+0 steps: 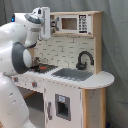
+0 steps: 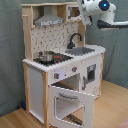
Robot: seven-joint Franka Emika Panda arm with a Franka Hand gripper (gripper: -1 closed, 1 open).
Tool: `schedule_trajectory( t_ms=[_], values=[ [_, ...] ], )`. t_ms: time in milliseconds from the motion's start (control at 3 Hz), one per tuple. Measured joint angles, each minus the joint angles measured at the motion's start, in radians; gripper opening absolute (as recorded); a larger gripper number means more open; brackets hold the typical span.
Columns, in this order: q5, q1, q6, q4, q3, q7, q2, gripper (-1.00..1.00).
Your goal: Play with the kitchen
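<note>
Against a grey curtain, the kitchen (image 2: 62, 65) is seen standing on a wooden floor, its oven door (image 2: 72, 105) hanging open in the second exterior view. Beside its upper shelf, level with the hood (image 2: 48, 19), the gripper (image 1: 46, 22) is held; whether its fingers are open cannot be told. A small pot (image 2: 47, 56) is set on the stove, with the black faucet (image 1: 84, 59) behind the sink.

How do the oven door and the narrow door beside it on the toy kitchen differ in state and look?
In the second exterior view, the oven door hangs open, swung out sideways from its left edge, while the narrow door is shut and upright. The oven door is wide with a broad window; the narrow door is tall and slim with a small dark panel. Both are white and set in the front of the kitchen.
</note>
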Motion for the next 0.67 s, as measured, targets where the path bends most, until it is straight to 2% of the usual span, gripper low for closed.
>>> schedule_trajectory(
  t_ms=[333, 667],
  values=[
    [0.002, 0.000, -0.015, -0.062, -0.001, 0.019, -0.076, 1.00],
    [0.004, -0.001, -0.028, -0.141, -0.003, 0.051, -0.174, 1.00]
  ],
)
